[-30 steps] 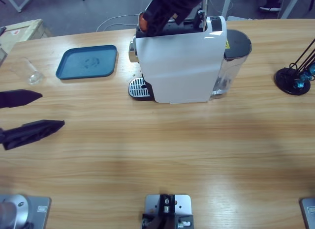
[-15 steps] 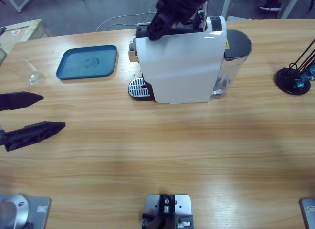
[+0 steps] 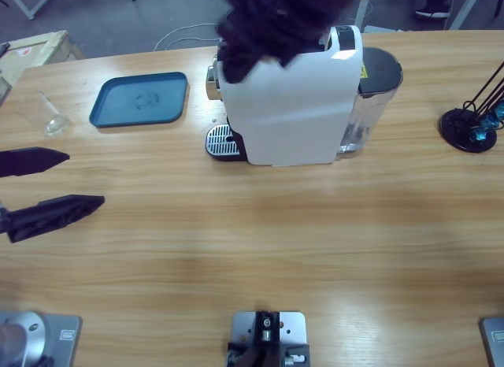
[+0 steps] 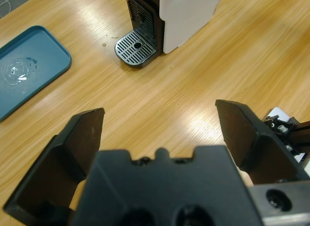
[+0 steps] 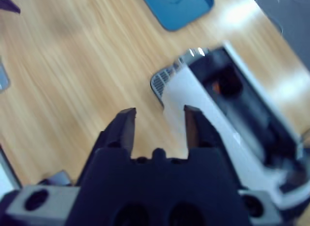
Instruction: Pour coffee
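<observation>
Left gripper (image 3: 49, 182) spread wide, empty, near table (image 3: 276, 249) edge | right gripper (image 5: 159, 124) parted, empty, above coffee machine (image 3: 287, 107) | glass (image 3: 49, 115) beside blue tray (image 3: 140, 99)

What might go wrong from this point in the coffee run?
The right gripper hangs open above the coffee machine; dropping carelessly, it may strike the open capsule slot, where something orange shows. The glass stands far from the drip grate, near the table edge, so a clumsy grasp might topple it.
</observation>
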Available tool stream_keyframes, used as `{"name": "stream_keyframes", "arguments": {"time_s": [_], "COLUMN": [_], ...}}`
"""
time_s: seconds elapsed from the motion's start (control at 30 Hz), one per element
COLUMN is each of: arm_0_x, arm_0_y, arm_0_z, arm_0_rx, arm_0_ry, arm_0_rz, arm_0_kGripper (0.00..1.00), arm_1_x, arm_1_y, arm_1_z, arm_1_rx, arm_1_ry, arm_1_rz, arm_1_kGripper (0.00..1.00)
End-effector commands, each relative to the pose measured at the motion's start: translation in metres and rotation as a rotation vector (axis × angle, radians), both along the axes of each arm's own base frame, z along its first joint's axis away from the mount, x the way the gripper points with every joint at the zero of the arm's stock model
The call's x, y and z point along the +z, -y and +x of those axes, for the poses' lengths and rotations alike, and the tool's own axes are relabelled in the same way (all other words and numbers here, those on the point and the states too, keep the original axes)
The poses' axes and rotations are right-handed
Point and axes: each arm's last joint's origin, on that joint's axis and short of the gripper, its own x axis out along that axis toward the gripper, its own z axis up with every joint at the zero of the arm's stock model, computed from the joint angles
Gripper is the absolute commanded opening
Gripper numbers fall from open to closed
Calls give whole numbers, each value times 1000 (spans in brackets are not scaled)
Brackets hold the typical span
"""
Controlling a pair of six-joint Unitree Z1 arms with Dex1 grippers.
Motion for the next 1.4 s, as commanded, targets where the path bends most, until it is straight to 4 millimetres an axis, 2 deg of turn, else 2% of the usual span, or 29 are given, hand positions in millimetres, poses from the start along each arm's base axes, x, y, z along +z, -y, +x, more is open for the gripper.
{"name": "stream_keyframes", "arguments": {"time_s": [0.03, 0.13, 0.3, 0.4, 0.67, 0.87, 0.97, 1.3, 1.4], "arm_0_x": [-6, -5, -2, -2, -4, 1, 2, 2, 1], "arm_0_y": [-8, -8, -7, -7, -5, -11, -12, -7, -6], "arm_0_z": [-4, -4, -3, -3, -2, -6, -6, -3, -3], "arm_0_rx": [13, 11, 17, 19, 16, 15, 14, 14, 14], "arm_0_ry": [-10, -10, -11, -15, -25, -10, -8, -16, -19], "arm_0_rz": [-8, -11, -25, -24, -16, -42, -42, -30, -24], "arm_0_kGripper": [996, 996, 992, 991, 991, 991, 991, 991, 991], "arm_1_x": [-13, -10, -8, -13, -13, -28, -45, -90, -104], "arm_1_y": [89, 98, 92, 82, 42, 4, -15, -33, -43], "arm_1_z": [-50, -38, 22, 43, 41, 44, 50, 51, 44], "arm_1_rx": [-536, -700, -916, -910, -683, -582, -570, -578, -565], "arm_1_ry": [-3, 63, 98, 3, -88, -126, -143, -177, -188], "arm_1_rz": [143, 229, 435, 583, 695, 652, 597, 455, 411], "arm_1_kGripper": [0, 0, 0, 0, 0, 0, 0, 0, 0]}}
